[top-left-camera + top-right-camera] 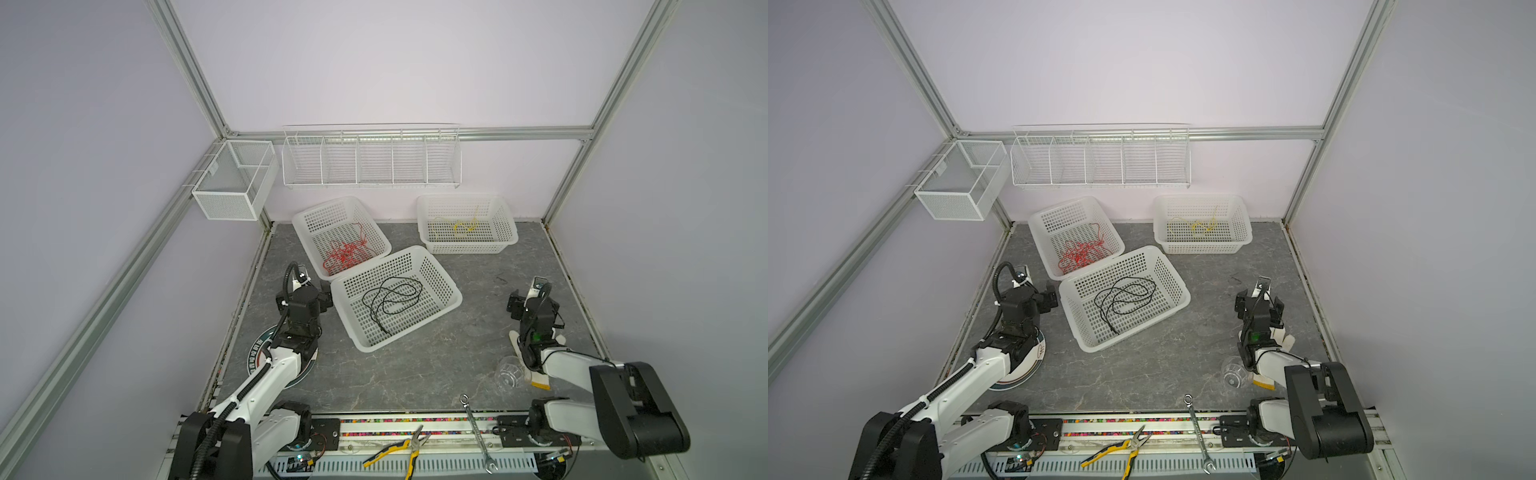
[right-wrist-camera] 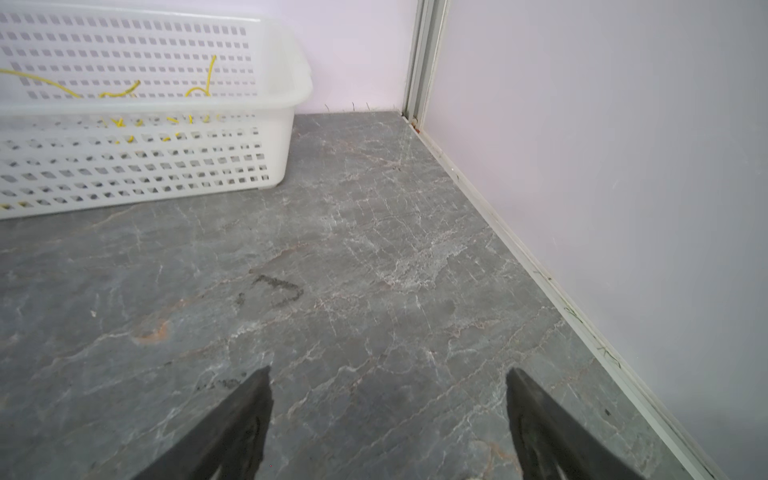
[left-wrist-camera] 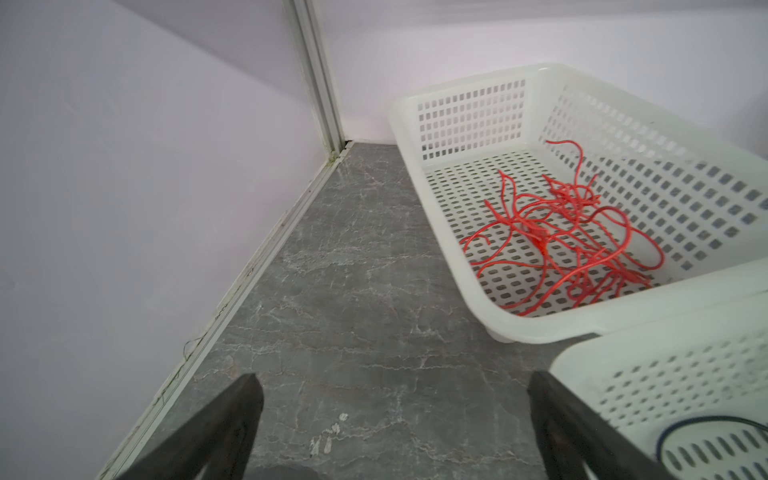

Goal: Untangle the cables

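The cables lie apart in three white perforated baskets. A red tangle (image 1: 347, 255) (image 1: 1080, 254) (image 3: 582, 237) fills the back-left basket (image 1: 299, 220). A looped black cable (image 1: 390, 299) (image 1: 1125, 299) rests in the front middle basket (image 1: 453, 299). Yellow cable (image 1: 461, 224) (image 2: 120, 93) lies in the back-right basket (image 1: 513, 239). My left gripper (image 1: 303, 286) (image 3: 395, 376) hovers open over bare tabletop, just left of the black cable's basket. Over bare tabletop at the right, my right gripper (image 1: 536, 297) (image 2: 389, 370) stands open too. Neither holds anything.
A wire rack (image 1: 372, 158) hangs on the back wall and a mesh box (image 1: 232, 183) on the left wall. A clear glass cup (image 1: 509, 372) lies by the right arm; a plate (image 1: 257, 357) sits under the left arm. A wrench (image 1: 476, 428) and yellow-handled pliers (image 1: 399, 451) lie at the front edge.
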Motion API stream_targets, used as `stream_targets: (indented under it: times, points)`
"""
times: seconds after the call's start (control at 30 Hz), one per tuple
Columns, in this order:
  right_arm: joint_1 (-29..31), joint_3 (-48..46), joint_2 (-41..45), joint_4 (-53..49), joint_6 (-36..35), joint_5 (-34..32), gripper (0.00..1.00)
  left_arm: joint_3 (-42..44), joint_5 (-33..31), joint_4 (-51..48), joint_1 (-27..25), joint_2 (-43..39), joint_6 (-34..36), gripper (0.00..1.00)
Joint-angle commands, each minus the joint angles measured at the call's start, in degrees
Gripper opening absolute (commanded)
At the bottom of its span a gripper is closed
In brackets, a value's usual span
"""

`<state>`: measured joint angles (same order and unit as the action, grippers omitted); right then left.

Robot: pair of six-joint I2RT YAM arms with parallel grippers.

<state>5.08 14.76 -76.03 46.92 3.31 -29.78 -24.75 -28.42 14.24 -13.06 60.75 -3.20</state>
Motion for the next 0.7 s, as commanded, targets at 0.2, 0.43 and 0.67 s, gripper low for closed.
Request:
stream_targets:
  times: [0.2, 0.43, 0.67]
  points:
    - [-0.5, 4.6, -12.3, 8.7, -5.8, 10.3, 0.89, 4.1, 4.5, 18.1, 5.5, 8.8, 0.5, 1.0]
    - [-2.1, 6.1, -12.0, 5.6, -4.5, 13.3, 0.89, 7.1, 15.9, 37.6, 8.7, 18.9, 2.7, 1.0]
    - [-2.4, 6.3, -11.7, 4.8, -4.2, 13.7, 0.89, 5.2, 11.7, 38.6, 9.1, 25.4, 0.8, 0.99]
